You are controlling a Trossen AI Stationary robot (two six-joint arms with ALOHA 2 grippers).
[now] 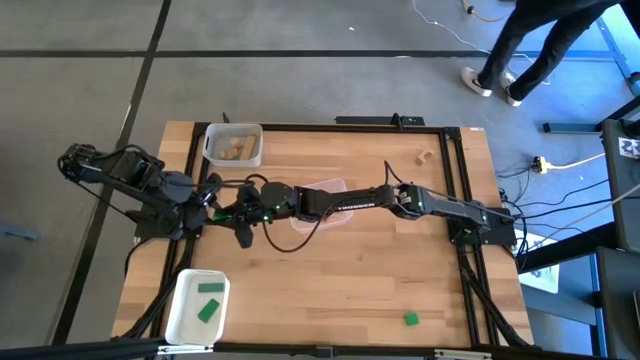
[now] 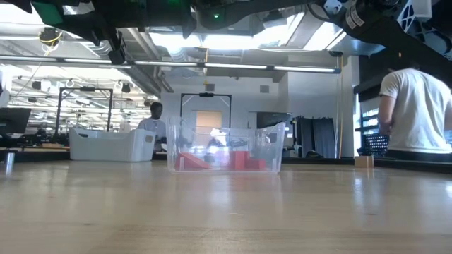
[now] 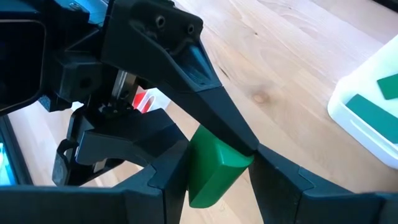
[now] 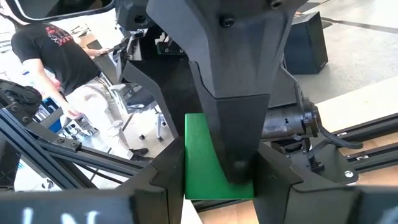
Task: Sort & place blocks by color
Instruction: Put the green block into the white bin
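A green block [image 3: 211, 168] is held in mid-air between both grippers, which meet over the table's left middle. My left gripper [image 1: 222, 207] comes from the left and my right gripper [image 1: 248, 207] from the right on a long reach. Only the right is shut on the block, also seen in the right wrist view [image 4: 208, 165]. A white tray [image 1: 172, 318] near the left corner holds green blocks [image 1: 209, 300]. The clear tray [image 2: 272, 144] in the middle holds red blocks [image 2: 236, 161]. A far white tray [image 1: 258, 140] holds tan blocks [image 1: 233, 148]. One green block [image 1: 410, 319] lies loose near the near edge. My left gripper is still part open around the green block, one finger by each opposite side face [image 3: 194, 186]. The block is lifted clear of the table. My right gripper pinches the same block by its other pair of faces [image 4: 199, 143], its fingers [image 4: 163, 180] crossing the left gripper's.
A tan piece [image 1: 424, 156] lies near the far right corner. Black frame rails [image 1: 455, 180] run along the table's edges. People stand in the room beyond the table [image 2: 413, 106]. Bare wood [image 1: 340, 280] stretches across the near middle.
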